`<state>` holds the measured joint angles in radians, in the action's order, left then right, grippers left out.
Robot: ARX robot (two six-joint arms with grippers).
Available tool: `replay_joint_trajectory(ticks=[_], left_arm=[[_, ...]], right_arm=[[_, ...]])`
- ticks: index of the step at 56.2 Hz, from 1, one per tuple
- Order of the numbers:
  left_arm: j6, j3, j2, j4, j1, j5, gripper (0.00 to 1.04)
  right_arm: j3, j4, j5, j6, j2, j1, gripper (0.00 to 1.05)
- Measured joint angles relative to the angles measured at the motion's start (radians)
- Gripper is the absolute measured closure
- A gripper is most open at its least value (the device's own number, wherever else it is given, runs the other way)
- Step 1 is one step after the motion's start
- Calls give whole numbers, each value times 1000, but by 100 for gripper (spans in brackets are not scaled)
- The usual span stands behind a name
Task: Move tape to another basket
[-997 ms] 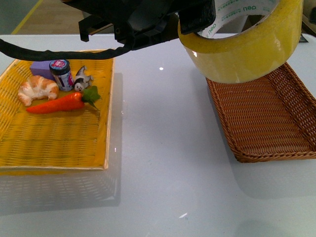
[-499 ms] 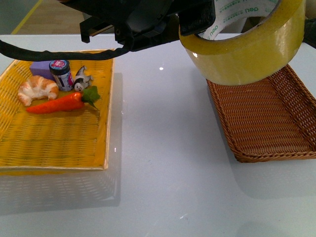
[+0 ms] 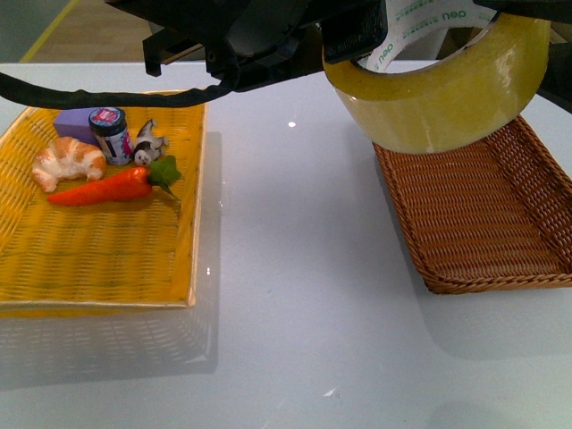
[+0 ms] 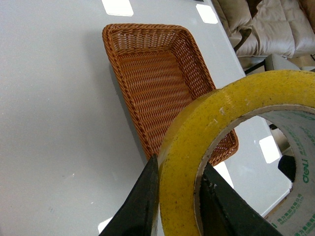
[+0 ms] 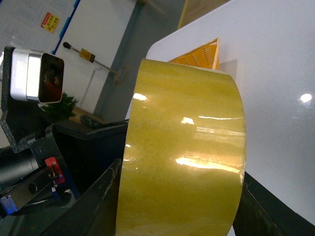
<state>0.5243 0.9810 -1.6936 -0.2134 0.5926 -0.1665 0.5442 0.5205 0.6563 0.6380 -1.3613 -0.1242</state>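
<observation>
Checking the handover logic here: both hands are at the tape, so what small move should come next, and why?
Probably close the right hand on the tape. Its fingers flank the roll's two sides, contact unclear, while the left hand clamps the roll's wall, holding it up near the basket. A firm second grip should come before the left lets go.

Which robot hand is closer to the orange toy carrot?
Left. The left gripper pinches the yellowish packing tape roll on the side facing the orange toy carrot; the right gripper flanks the roll's far side.
</observation>
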Motion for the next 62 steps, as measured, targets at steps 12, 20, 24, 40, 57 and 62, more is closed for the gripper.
replay_joint_trajectory(ticks=[12, 20, 24, 40, 57, 62], left_arm=[[7, 0, 3, -1, 0, -10, 76], [16, 0, 26, -6, 0, -18, 56], [21, 0, 46, -11, 0, -18, 40], [11, -95, 194, -96, -49, 25, 9], [-442, -487, 452, -553, -202, 558, 54], [-478, -573, 515, -560, -242, 508, 68]], right_arm=[[-5, 2, -8, 20, 0, -1, 56], [-16, 3, -16, 21, -5, 0, 56], [-16, 8, -15, 23, -6, 0, 57], [-16, 79, -22, 53, -58, 89, 57], [-4, 182, -37, 89, -216, 190, 57], [31, 212, -51, 104, -285, 208, 57]])
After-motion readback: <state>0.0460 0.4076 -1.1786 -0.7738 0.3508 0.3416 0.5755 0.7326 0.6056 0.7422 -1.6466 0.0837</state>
